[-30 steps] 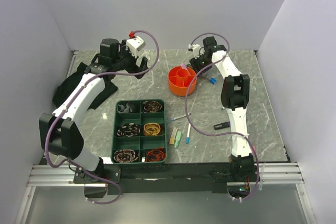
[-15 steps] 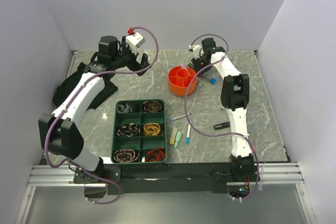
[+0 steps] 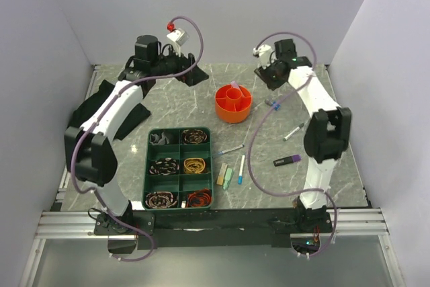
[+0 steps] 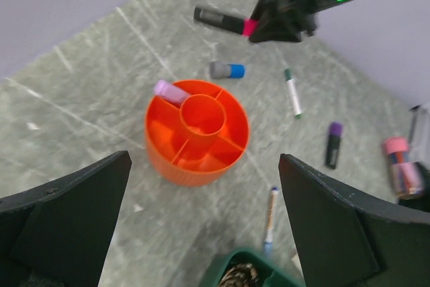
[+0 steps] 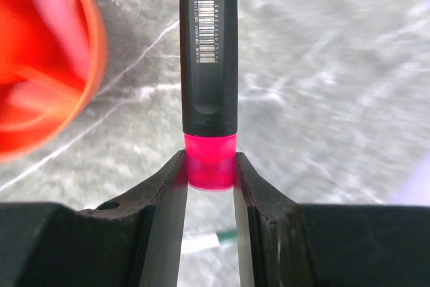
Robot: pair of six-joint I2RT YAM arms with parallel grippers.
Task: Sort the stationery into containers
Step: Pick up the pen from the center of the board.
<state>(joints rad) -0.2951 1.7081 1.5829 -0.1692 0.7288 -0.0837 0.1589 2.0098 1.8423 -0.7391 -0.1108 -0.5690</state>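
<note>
The orange pot (image 3: 233, 103) stands mid-table, a pale purple item (image 4: 171, 91) in one section. My right gripper (image 5: 209, 173) is shut on the pink end of a black marker (image 5: 209, 45) and holds it in the air just right of the pot (image 5: 40, 65); in the top view it (image 3: 266, 75) is behind and to the right of the pot. My left gripper (image 4: 205, 233) is wide open and empty, up behind and left of the pot (image 4: 197, 132). Loose on the table: a blue-capped piece (image 3: 272, 105), a white pen (image 3: 293, 131), a purple marker (image 3: 287, 160), two pens (image 3: 232, 149), a green block (image 3: 228, 178).
A green divided tray (image 3: 179, 166) with coiled bands in its sections sits at the front left of the pot. A black cloth (image 3: 107, 109) lies at the left edge. Grey walls close in the table on three sides.
My right arm has swung right and away from the pot with the marker, uncovering the white pen. My left gripper has moved right, closer to the pot.
</note>
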